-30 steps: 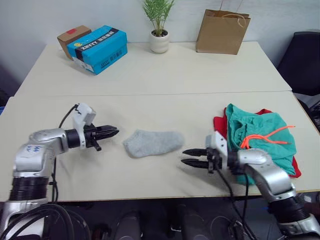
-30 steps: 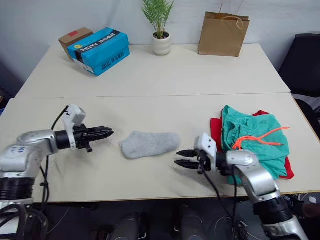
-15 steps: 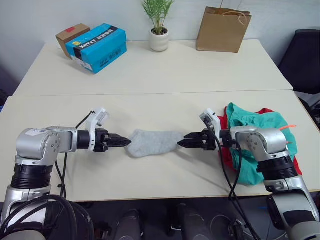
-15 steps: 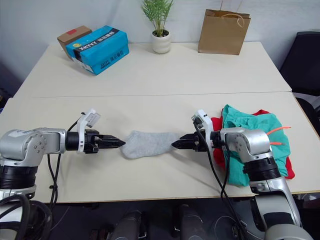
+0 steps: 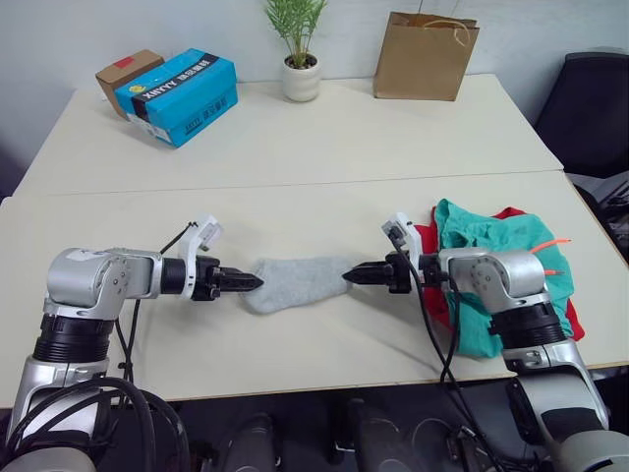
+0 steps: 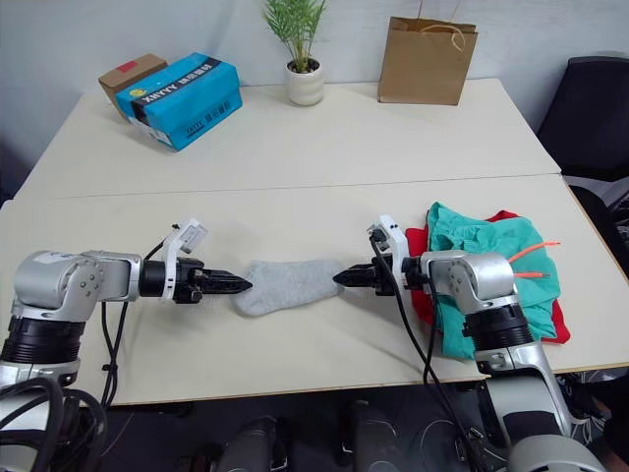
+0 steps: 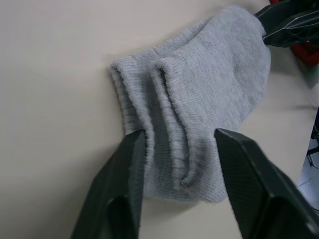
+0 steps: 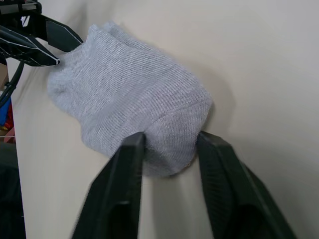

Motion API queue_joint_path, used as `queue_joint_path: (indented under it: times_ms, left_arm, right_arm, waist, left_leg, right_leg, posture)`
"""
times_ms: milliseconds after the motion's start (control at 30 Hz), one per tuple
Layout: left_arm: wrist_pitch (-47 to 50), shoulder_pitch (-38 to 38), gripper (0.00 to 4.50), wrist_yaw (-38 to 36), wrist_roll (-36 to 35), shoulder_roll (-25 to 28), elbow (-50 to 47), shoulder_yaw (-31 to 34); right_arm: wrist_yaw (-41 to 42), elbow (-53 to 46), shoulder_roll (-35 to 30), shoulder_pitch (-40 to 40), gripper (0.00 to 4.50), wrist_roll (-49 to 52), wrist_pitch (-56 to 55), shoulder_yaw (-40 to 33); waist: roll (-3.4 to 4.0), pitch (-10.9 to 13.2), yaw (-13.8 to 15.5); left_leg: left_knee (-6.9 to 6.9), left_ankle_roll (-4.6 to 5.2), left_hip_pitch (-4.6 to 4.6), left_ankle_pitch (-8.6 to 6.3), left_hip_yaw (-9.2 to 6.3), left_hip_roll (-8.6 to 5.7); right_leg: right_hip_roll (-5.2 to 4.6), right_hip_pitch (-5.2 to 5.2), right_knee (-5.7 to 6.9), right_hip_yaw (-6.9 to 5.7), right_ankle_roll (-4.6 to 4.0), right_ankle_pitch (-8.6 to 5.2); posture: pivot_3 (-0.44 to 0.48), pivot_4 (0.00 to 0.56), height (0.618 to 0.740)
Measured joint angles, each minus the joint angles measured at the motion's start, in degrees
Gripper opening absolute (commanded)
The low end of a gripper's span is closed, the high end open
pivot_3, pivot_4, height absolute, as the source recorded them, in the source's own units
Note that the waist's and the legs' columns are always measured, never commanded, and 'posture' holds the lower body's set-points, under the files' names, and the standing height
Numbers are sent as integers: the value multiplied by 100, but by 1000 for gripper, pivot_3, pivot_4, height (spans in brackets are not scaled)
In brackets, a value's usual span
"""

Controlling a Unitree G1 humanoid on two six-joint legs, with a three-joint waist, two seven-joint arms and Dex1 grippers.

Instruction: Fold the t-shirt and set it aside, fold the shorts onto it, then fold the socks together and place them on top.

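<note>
Your grey socks (image 5: pixel 298 281) lie stacked flat on the near table (image 5: pixel 324 339), between the two grippers; from the head views they read as a single sock, but your left wrist view shows two ribbed cuffs side by side, one sock on the other. Your left gripper (image 7: pixel 179 144) has its fingers spread around the cuff end, one finger (image 7: pixel 122 184) at the outer edge, the other just past the far cuff, not pressed in; your right gripper (image 8: pixel 169 139) has its fingers parted around the toe end, with knit bulging between them.

The teal shorts (image 5: pixel 491 251) sit bunched on the red t-shirt (image 5: pixel 430 246) at your right, orange drawstring (image 5: pixel 553 241) trailing toward the table's right edge; the pile lies just behind your right wrist.

On the far table a blue shoebox (image 5: pixel 177 84) carries white lettering, too small to read; a brown cardboard box (image 5: pixel 122 71) with a red label touches its left side; a potted plant (image 5: pixel 300 59) and a brown paper bag (image 5: pixel 425 57) stand near the wall.

You have open tabletop ahead of the socks up to the seam between the tables, and a narrower strip toward the near edge.
</note>
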Motion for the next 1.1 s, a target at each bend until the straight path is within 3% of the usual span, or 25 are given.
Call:
queue_joint_path:
  times_ms: [33,133,500,833,967,1100]
  left_arm:
    - [-21,0,866,-5,0,5,0,0]
    - [-74,0,16,-37,-8,37,0,1]
    - [-70,0,16,-342,-422,158,-6,407]
    - [-367,258,16,-272,-282,259,134,209]
    - [-846,483,928,-410,2,614,53,-155]
    - [-925,359,2096,-406,65,792,143,45]
  right_arm:
    - [17,-62,0,10,0,25,-5,-3]
    - [97,-205,-14,37,0,77,-39,-4]
    - [269,-539,-286,0,0,374,90,-259]
    - [226,-538,-243,54,0,362,86,-220]
    - [177,-546,-148,193,0,352,56,-179]
    - [120,-550,-95,305,0,304,-25,-168]
  waist:
    - [0,0,1]
    - [0,0,2]
    - [0,0,2]
    - [0,0,-1]
    - [0,0,1]
    - [0,0,8]
  left_leg:
    - [0,1,0,0,1,0]
    - [0,1,0,-1,1,0]
    - [-1,2,1,-1,3,0]
    - [-4,2,2,-1,6,0]
    - [-3,2,1,-1,11,1]
    - [-2,8,0,-5,11,0]
  right_leg:
    - [0,0,0,2,0,0]
    - [0,0,0,3,0,0]
    - [0,-1,-1,4,0,0]
    - [0,-3,-1,7,0,0]
    - [0,-8,0,11,0,0]
    - [-1,-8,-1,12,0,0]
  posture:
    - [0,150,740]
    - [0,150,740]
    - [0,150,740]
    - [0,150,740]
    - [0,150,740]
    - [0,150,740]
